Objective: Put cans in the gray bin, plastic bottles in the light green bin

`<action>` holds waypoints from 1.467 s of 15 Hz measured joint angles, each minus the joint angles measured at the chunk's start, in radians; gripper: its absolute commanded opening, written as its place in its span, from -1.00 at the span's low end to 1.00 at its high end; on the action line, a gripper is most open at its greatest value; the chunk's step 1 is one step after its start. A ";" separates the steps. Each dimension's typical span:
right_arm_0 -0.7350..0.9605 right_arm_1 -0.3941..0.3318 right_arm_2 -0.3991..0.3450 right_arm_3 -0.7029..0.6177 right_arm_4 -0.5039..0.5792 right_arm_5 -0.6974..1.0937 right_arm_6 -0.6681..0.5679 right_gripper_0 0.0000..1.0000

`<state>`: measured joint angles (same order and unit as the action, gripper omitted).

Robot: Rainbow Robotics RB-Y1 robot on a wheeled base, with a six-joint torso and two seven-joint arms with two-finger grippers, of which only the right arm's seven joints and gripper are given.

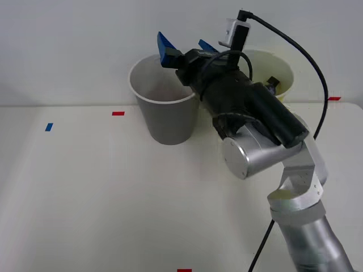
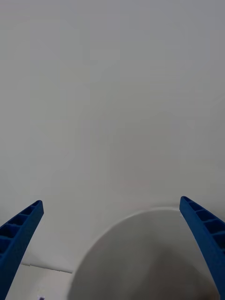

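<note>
Front view: splayed fingers (image 1: 170, 48) above gray bin (image 1: 164, 122)

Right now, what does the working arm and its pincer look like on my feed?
The right pincer has two blue, ribbed, tapering fingers on a black wrist housing. Behind it come a bulky black forearm section, a round silver joint cap and pale silver-gray links lower down. A small white and black camera module sits on top of the wrist, with a black cable looping away from it.
</note>
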<state>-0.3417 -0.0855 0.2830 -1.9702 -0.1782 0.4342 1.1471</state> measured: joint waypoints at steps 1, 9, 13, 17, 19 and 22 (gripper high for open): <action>0.063 -0.035 0.011 -0.069 0.006 0.000 -0.027 1.00; 0.648 -0.274 0.087 -0.373 0.432 -0.171 -0.344 1.00; 0.908 -0.300 0.040 -0.383 0.575 -0.363 -0.461 1.00; 1.148 -0.249 -0.005 -0.384 0.606 -0.477 -0.470 1.00; 1.248 -0.208 -0.023 -0.383 0.621 -0.537 -0.460 1.00; 1.363 -0.158 -0.067 -0.348 0.627 -0.726 -0.449 1.00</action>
<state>1.0214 -0.2440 0.2156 -2.3182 0.4484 -0.2918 0.6981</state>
